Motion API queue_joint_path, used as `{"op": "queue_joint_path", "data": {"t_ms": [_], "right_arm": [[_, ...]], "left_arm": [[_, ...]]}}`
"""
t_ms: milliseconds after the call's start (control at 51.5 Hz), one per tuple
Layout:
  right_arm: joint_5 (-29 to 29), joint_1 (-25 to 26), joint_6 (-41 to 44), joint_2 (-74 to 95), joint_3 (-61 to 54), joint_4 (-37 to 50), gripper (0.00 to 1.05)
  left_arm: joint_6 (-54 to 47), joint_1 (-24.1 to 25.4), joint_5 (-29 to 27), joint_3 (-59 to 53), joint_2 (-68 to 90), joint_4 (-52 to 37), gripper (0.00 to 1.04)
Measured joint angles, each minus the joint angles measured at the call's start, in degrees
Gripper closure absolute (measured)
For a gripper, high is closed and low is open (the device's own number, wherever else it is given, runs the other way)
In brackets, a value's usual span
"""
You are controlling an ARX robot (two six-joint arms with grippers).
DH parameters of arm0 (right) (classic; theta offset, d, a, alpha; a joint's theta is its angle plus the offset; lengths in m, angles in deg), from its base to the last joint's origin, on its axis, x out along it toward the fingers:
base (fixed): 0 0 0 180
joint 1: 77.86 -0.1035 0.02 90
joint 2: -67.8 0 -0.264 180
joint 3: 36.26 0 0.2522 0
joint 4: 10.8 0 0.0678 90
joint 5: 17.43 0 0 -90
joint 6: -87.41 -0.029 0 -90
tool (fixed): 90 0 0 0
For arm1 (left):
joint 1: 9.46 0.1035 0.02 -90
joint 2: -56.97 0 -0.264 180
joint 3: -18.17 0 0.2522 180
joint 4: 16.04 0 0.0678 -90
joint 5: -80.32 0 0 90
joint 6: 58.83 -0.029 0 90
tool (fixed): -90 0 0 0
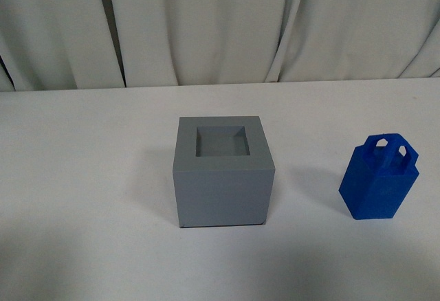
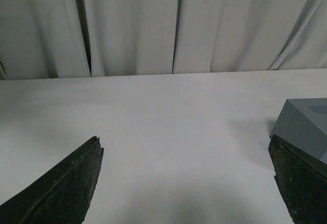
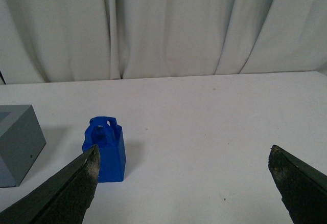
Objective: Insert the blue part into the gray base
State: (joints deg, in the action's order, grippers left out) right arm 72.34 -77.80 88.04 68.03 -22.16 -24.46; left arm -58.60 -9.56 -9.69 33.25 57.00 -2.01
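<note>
- The gray base (image 1: pixel 223 177) stood near the middle of the desk (image 1: pixel 82 177), its square recess facing up and holding nothing.
- The blue part (image 1: pixel 379 181) stood upright on the desk to the robot's right of the base, well apart from it, handle uppermost. It appeared turned so that a flat side faced the robot, about square with the base.
- Left jaws: spread wide and holding nothing, above bare desk, with one corner of the base showing beside one finger.
- Right jaws: spread wide and holding nothing. In the right wrist view the blue part (image 3: pixel 104 155) sat ahead of them, close to one finger's line rather than centred in the gap.
- A pale curtain (image 1: pixel 206 26) hung behind the desk; neither arm showed in the front view.
- Step in hand, as judged: the pick-up had not started, and the right arm was the better placed to make the reach.
- Next move, as judged: centre the right jaws over the blue part, close on its body or handle, and lift. The part would then need holding square over the recess before lowering, as the fit looked close.
</note>
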Motion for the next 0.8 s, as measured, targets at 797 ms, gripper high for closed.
{"op": "queue_joint_path", "data": {"t_ms": [797], "right_arm": [[0.0,0.0,0.0,0.0,0.0,0.0,0.07]], "left_arm": [[0.0,0.0,0.0,0.0,0.0,0.0,0.06]]}}
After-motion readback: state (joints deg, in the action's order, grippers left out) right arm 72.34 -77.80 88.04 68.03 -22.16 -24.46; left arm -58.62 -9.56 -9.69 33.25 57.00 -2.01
